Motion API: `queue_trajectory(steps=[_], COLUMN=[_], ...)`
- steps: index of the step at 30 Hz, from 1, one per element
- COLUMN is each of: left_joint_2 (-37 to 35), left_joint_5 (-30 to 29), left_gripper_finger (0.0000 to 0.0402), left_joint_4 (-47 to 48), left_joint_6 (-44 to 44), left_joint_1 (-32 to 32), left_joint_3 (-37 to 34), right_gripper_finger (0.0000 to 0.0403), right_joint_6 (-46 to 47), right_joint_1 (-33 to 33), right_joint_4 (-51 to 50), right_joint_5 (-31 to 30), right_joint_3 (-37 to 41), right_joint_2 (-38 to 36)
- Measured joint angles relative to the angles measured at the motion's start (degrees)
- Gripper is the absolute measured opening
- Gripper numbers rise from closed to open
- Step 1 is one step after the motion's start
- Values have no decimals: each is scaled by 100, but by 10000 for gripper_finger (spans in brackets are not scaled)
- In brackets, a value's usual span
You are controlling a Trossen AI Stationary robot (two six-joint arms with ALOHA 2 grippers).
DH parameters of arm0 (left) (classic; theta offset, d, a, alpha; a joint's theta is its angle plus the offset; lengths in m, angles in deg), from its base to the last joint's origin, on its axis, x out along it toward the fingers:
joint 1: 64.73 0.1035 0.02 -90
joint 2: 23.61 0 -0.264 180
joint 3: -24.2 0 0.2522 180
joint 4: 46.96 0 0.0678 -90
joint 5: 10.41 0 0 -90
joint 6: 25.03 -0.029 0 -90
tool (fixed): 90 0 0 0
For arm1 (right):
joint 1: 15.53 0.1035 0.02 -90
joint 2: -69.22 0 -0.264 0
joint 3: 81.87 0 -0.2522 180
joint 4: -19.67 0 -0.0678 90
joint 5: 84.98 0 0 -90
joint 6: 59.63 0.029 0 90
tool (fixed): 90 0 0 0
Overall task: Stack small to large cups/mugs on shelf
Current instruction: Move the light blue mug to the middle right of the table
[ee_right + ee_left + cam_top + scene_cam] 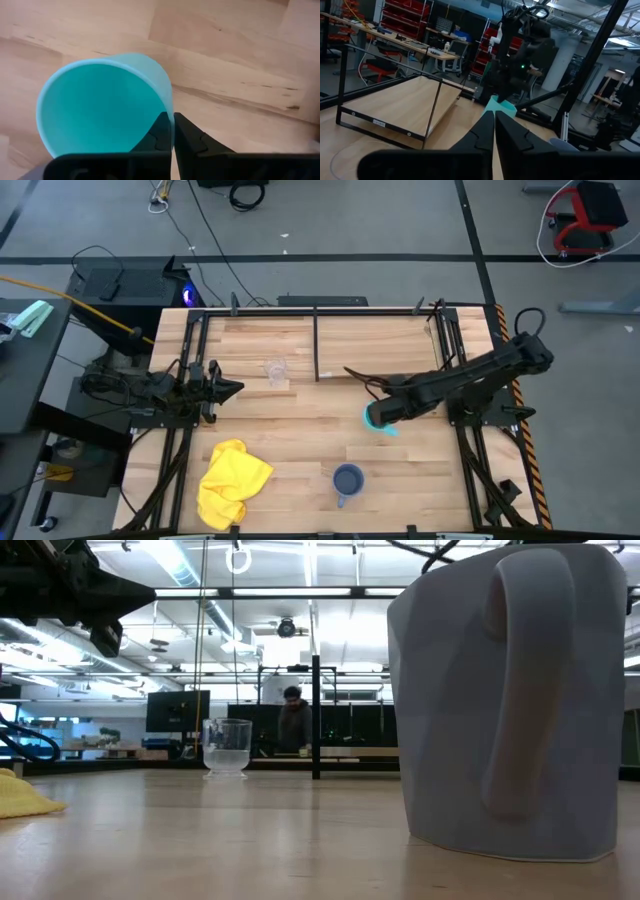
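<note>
While its handle stays visible, the right gripper [172, 131] apparently pinches the cyan mug's [102, 105] rim.

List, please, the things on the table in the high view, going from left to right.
Left gripper → yellow cloth → glass cup → grey-blue mug → cyan mug, pinched by the right gripper.

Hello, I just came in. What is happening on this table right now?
The right gripper is shut on the rim of the cyan mug, holding it over the tabletop, right of the middle. The left gripper waits shut at the left edge. The clear glass cup stands on the tabletop near the shelf, which has no cups on it yet. The grey-blue mug and a yellow cloth sit near the front.
</note>
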Motion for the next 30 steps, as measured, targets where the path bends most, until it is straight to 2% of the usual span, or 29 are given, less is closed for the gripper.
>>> queue_trajectory(steps=[7,13,19,30], left_joint_2=[0,-2,0,-2], left_joint_5=[0,0,4,0], left_gripper_finger=[24,17,24,18], left_joint_4=[0,79,287,348], left_joint_6=[107,251,365,411], left_joint_1=[2,2,1,2], left_joint_3=[0,0,0,0], right_gripper_finger=[7,7,9,50], right_joint_6=[134,137,137,25], right_joint_1=[-201,-352,-339,-339], right_joint_4=[40,129,437,501], right_joint_5=[135,368,191,193], right_joint_3=[14,339,572,581], right_joint_2=[209,271,64,15])
